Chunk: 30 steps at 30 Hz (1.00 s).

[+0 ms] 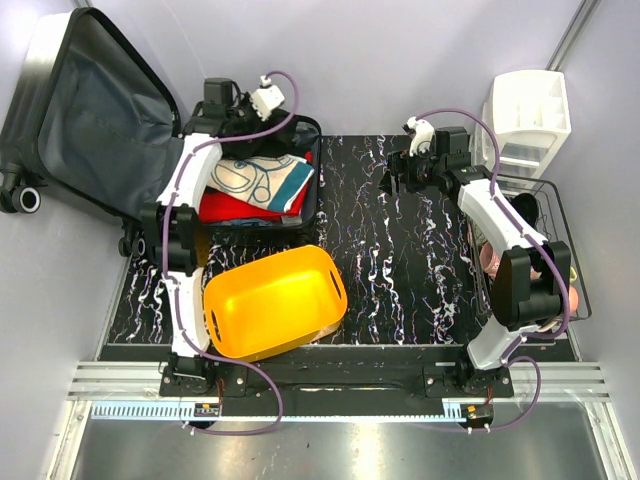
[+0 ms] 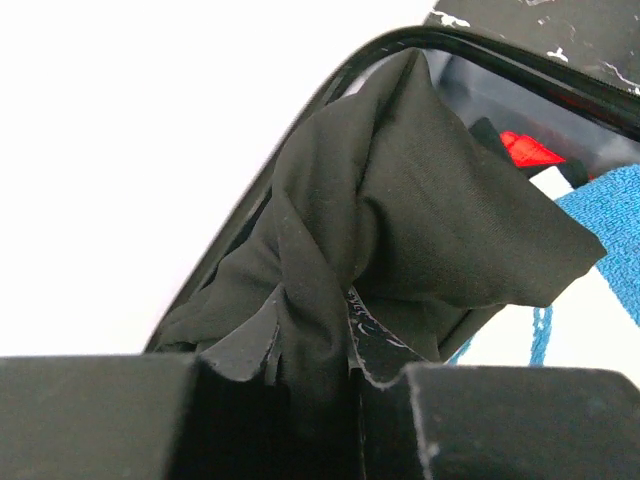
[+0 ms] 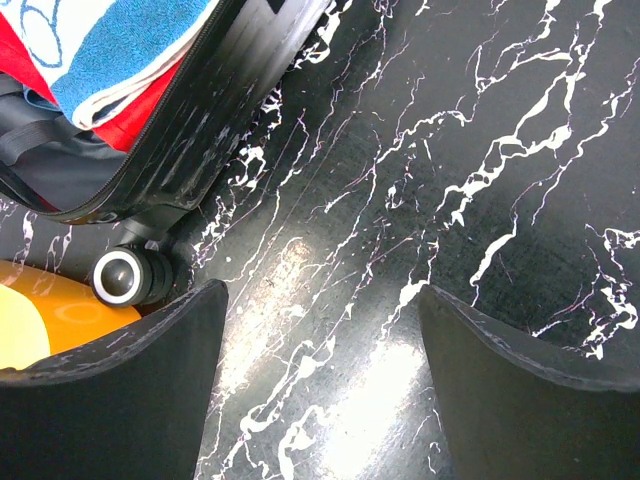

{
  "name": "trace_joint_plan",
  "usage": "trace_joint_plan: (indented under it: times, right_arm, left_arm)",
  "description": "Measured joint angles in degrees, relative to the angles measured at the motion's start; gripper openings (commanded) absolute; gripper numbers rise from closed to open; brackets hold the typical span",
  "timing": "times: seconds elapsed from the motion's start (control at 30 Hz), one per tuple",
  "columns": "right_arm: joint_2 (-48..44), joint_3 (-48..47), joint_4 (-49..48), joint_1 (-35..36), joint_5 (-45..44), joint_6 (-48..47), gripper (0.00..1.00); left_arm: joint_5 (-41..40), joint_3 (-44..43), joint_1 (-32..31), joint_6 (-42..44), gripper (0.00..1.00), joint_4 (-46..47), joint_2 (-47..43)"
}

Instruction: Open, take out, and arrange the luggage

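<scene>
Luggage [image 1: 95, 120] lay open at the far left of the tabletop [image 1: 400, 250], with its lid thrown back to the left of the left claw [image 2: 315, 375]. This claw was at the far rim of the packed half and stood narrow, pinching a fold of dark cloth [image 2: 400, 200]. Just nearer than it lay a blue and white towel [image 1: 265, 180] on a red cloth [image 1: 235, 207], and nearer again an orange bin [image 1: 275, 300]. The right claw [image 3: 320, 300] hung wide, holding nothing, above bare tabletop, with a wheel [image 3: 125, 272] of the luggage to its left.
</scene>
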State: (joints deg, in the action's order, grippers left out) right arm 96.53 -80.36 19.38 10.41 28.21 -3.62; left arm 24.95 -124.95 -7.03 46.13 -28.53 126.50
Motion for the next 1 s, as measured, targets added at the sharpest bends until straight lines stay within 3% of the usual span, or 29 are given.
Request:
trace_joint_plan:
  times: [0.4, 0.67, 1.0]
  right_arm:
    - [0.09, -0.11, -1.07, 0.0, 1.64, 0.98, 0.84]
    - [0.11, -0.11, -2.38, 0.0, 2.82, 2.49, 0.84]
    - [0.17, -0.11, -3.23, -0.04, 4.44, 3.04, 0.83]
  left_arm:
    - [0.81, 11.67, 2.67, -3.87, 0.0, 0.42, -17.03]
    - [1.49, 14.21, 3.89, -12.2, 0.0, 0.48, -24.11]
    - [3.67, 22.86, 5.53, -20.57, 0.0, -0.66, -43.12]
